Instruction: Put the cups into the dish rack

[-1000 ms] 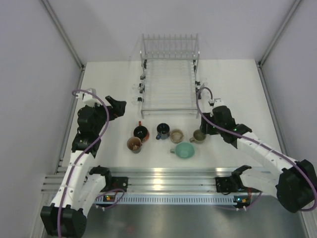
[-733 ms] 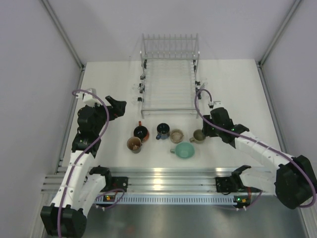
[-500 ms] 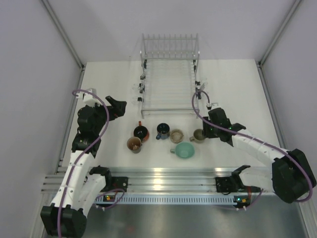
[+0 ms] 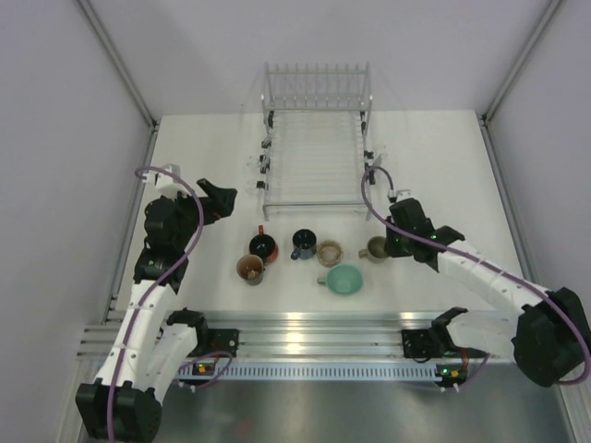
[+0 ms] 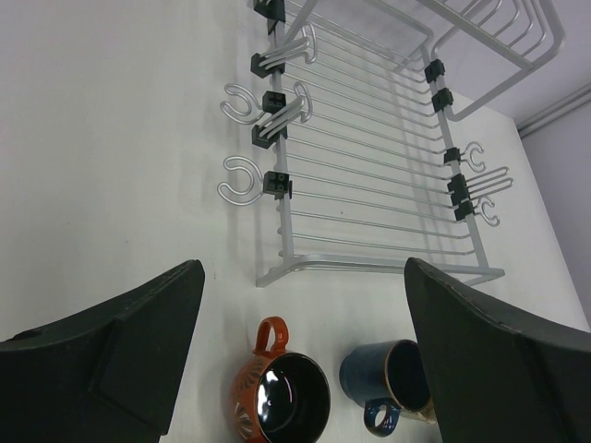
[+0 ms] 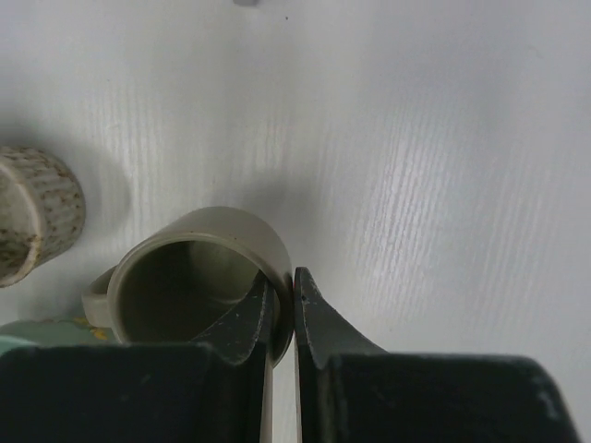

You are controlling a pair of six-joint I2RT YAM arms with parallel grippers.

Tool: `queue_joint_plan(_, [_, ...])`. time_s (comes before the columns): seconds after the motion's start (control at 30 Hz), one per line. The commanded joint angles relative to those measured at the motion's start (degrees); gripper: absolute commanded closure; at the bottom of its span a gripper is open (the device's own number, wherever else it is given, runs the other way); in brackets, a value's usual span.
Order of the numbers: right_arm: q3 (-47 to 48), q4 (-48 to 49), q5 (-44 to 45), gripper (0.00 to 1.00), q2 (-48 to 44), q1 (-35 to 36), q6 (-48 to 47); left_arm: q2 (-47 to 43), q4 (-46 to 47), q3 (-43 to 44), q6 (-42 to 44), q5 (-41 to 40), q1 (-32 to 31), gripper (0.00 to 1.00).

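Observation:
Several cups stand in a cluster on the white table in front of the dish rack [image 4: 314, 157]. My right gripper [image 6: 282, 297] is shut on the rim of the tan cup [image 6: 194, 268], one finger inside and one outside the wall; from above the tan cup [image 4: 374, 248] is the rightmost. Beside it are a speckled beige cup [image 4: 330, 251], a mint-green cup [image 4: 344, 279], a dark blue cup [image 4: 303, 244], an orange cup with a black inside [image 4: 262, 245] and a brown cup [image 4: 250, 269]. My left gripper [image 4: 222, 198] hangs open left of the rack, holding nothing.
The left wrist view shows the rack's near edge [image 5: 369, 268], with the orange cup [image 5: 282, 397] and dark blue cup [image 5: 392, 374] below it. The rack's upright tines [image 4: 317, 88] are at its far end. Grey walls bound the table on both sides.
My right gripper moved slightly down onto the tan cup and closed on its rim. The left arm and the other cups have not moved.

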Motion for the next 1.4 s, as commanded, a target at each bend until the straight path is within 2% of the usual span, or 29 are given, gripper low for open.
queue_joint_plan(0.0, [9.7,-4.5,2.3,1.0,-8.0,1.0,0.2,-0.8,3.6,-0.5,-2.1,2.1,-0.1,0.05])
queue_joint_plan(0.1, [14.3,-5.0,0.1,1.0,-13.0,1.0,0.1,-0.4,10.7,-2.0,-7.8,8.2,-0.1,0.05])
queue_joint_plan(0.13, [15.0,-4.0,-3.2,1.0,-15.1,1.0,-0.3,0.1,15.5,-2.4,-11.7,11.6,-0.1,0.05])
queue_joint_plan(0.27, [14.3,7.4,-13.7,1.0,-17.9,1.0,-0.8,3.2,24.8,-3.1,-22.2,17.5,-0.8,0.04])
queue_joint_plan(0.37, [11.7,16.6,-20.7,1.0,-18.2,1.0,-1.0,6.0,27.5,-1.4,-29.5,16.4,-4.3,0.03])
queue_joint_plan(0.53, [6.8,31.5,-29.1,1.0,-16.6,1.3,0.9,15.4,34.6,3.8,-39.1,16.0,-15.9,0.01])
queue_joint_plan(0.63, [4.9,41.9,-31.0,1.0,-15.8,1.9,2.9,22.2,38.5,8.1,-42.4,16.4,-22.9,0.01])
queue_joint_plan(0.7, [3.8,46.2,-30.9,1.0,-15.6,2.6,3.5,26.5,44.9,9.0,-46.8,16.8,-26.8,0.01])
queue_joint_plan(0.83, [1.9,51.4,-30.6,1.0,-16.7,3.6,3.9,31.4,50.9,8.6,-52.5,16.2,-29.1,0.01])
queue_joint_plan(1.03, [0.7,52.9,-30.3,1.0,-17.5,4.0,2.5,34.9,54.9,7.0,-56.2,13.8,-30.8,0.01])
queue_joint_plan(1.17, [-0.2,54.9,-30.7,1.0,-16.4,4.0,2.3,38.4,64.1,7.3,-60.6,14.8,-32.3,0.02])
queue_joint_plan(1.37, [-0.9,57.2,-29.5,1.0,-15.3,4.0,1.8,46.6,78.9,7.4,-71.8,15.9,-35.9,0.01])
